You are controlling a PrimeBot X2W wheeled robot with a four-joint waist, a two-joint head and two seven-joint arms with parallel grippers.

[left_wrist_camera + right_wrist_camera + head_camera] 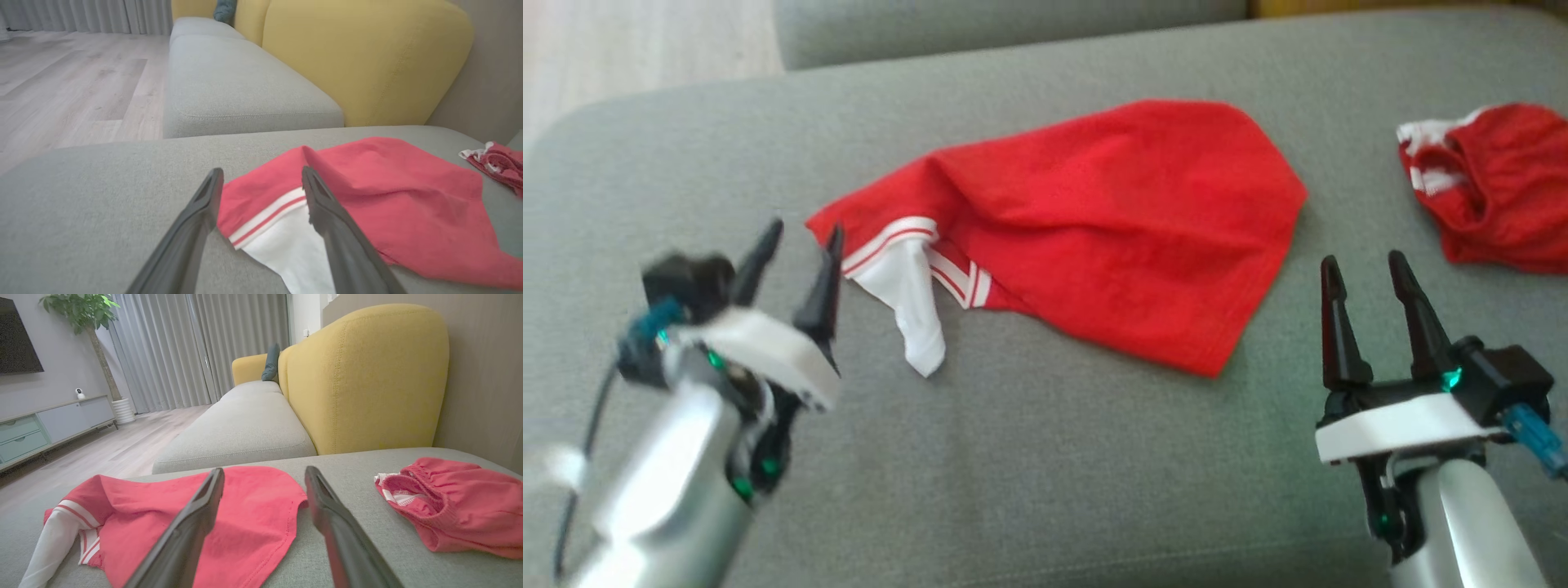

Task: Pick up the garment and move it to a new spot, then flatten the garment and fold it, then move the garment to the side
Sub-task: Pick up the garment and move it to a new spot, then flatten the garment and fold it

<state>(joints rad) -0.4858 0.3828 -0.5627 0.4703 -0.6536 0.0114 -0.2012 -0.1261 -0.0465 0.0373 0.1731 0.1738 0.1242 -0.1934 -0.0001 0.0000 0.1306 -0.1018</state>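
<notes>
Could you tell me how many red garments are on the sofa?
2: a spread red-and-white top at mid-cushion, and a bunched red garment toward the right, partly cut off in the head view.

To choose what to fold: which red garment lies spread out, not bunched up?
The larger red garment with the white striped sleeve; the other red garment lies bunched at the right.

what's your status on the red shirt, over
Left gripper open by the red shirt, sleeve end. Right gripper open, clear of it. Shirt rumpled, unfolded, on grey cushion. Second red garment lies apart, right side.
</notes>
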